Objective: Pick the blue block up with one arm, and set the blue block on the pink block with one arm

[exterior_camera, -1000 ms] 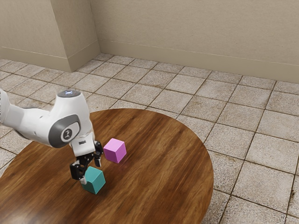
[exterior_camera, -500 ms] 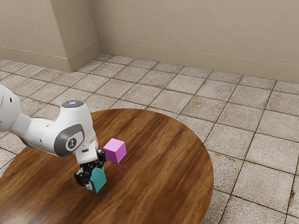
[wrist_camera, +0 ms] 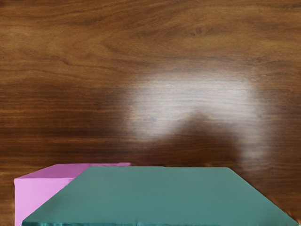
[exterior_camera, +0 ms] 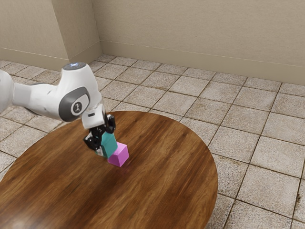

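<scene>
My black gripper (exterior_camera: 102, 143) is shut on the blue block (exterior_camera: 109, 145), a teal cube, and holds it in the air above the round wooden table (exterior_camera: 157, 181). The block hangs just above and slightly toward the exterior view's left of the pink block (exterior_camera: 119, 155), which rests on the table and is partly covered by it. In the wrist view the blue block (wrist_camera: 160, 197) lies large under my hand, with a part of the pink block (wrist_camera: 40, 188) showing beside and below it.
The table's rim (exterior_camera: 209, 162) curves round at the exterior view's right, with tiled floor (exterior_camera: 248, 124) beyond it. A beige wall and a corner pillar (exterior_camera: 71, 28) stand well behind.
My gripper closed on the blue block at the table, lifted it and carried it up and back toward the pink block. The pink block has not moved.
</scene>
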Controlling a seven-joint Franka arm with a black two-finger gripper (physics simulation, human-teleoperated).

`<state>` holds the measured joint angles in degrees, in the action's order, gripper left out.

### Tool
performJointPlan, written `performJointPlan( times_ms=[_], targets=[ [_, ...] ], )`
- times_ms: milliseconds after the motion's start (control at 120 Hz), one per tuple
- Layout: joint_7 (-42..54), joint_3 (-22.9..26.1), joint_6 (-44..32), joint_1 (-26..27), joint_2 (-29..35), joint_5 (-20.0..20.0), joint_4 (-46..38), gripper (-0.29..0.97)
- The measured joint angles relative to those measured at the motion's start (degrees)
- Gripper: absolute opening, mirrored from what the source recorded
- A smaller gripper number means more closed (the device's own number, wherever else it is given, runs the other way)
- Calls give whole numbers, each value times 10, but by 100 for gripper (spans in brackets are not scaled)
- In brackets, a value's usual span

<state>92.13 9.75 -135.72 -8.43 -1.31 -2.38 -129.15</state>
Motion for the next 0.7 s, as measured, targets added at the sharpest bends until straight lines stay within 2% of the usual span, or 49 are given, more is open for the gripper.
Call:
performJointPlan(
  times_ms=[242,558,700],
  targets=[
    [32,-1,77,-17,-119,2,139,30],
    [65,-1,111,-17,-163,3,195,29],
    [77,0,119,-17,-167,3,197,48]
  ],
)
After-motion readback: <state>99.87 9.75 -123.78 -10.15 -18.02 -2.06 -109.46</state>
